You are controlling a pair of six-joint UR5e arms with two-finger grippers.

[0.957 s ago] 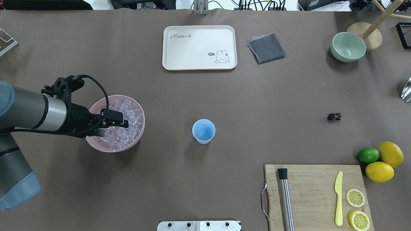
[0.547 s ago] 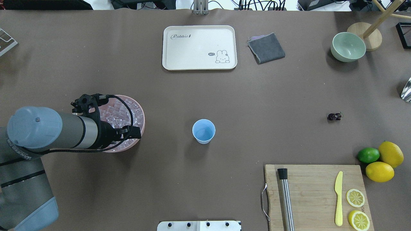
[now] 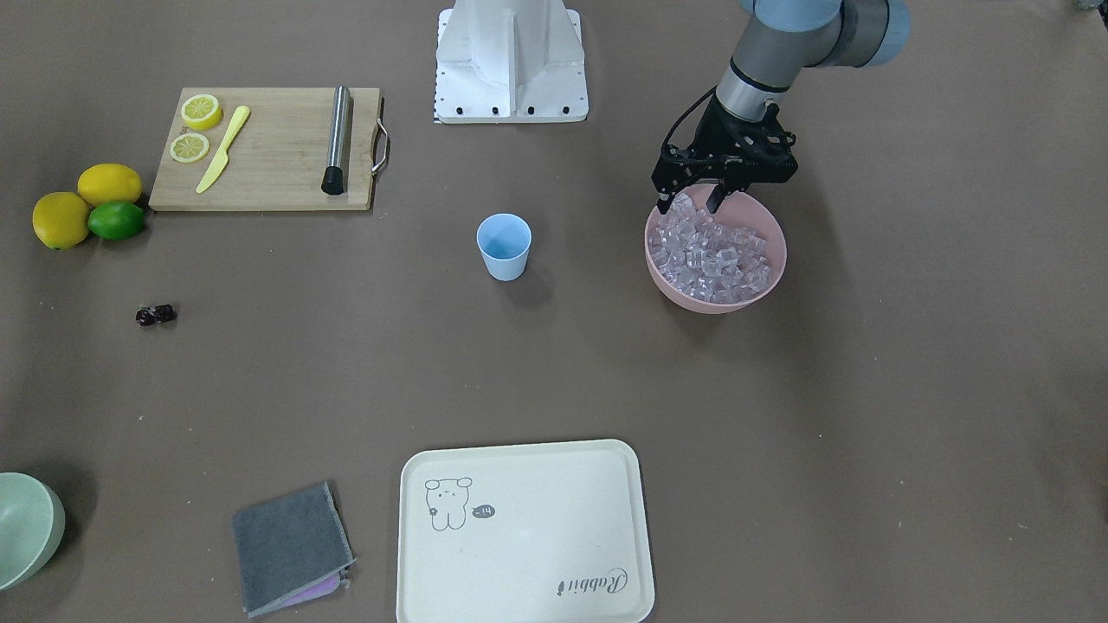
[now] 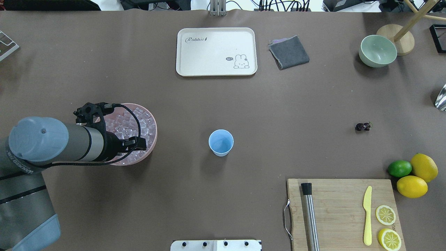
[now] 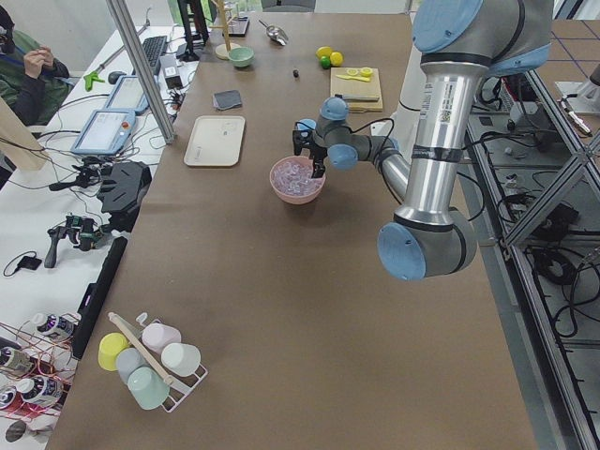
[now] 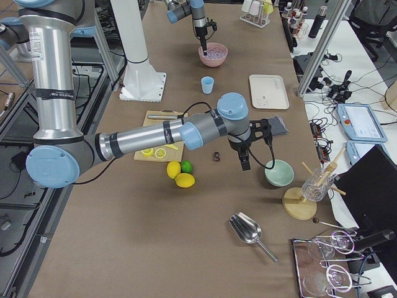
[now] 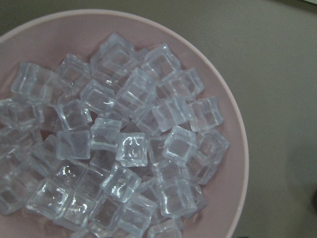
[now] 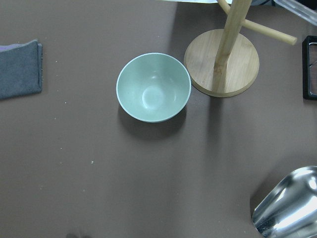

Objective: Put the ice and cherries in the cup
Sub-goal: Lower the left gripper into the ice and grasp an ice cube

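Clear ice (image 3: 711, 251) cubes fill the pink bowl (image 3: 762, 290), shown close up in the left wrist view as ice (image 7: 131, 148). My left gripper (image 3: 688, 201) points down over the bowl's robot-side rim, open, fingertips just above the cubes, nothing between them. The light-blue cup (image 4: 221, 142) stands upright mid-table, right of the bowl (image 4: 153, 137). The dark cherries (image 4: 362, 126) lie on the table far right. My right gripper (image 6: 245, 162) hangs beyond the cherries (image 6: 216, 156), near the green bowl; it is open.
At the back lie a cream tray (image 4: 216, 51), a grey cloth (image 4: 289, 52) and a green bowl (image 4: 377, 51). A cutting board (image 4: 341, 209) carries a muddler, a knife and lemon slices. Lemons and a lime (image 4: 400, 168) sit beside it. A metal scoop (image 8: 287, 208) lies right.
My left arm stayed over the bowl; the gripper came down a little and turned slightly. Cup and cherries have not moved.
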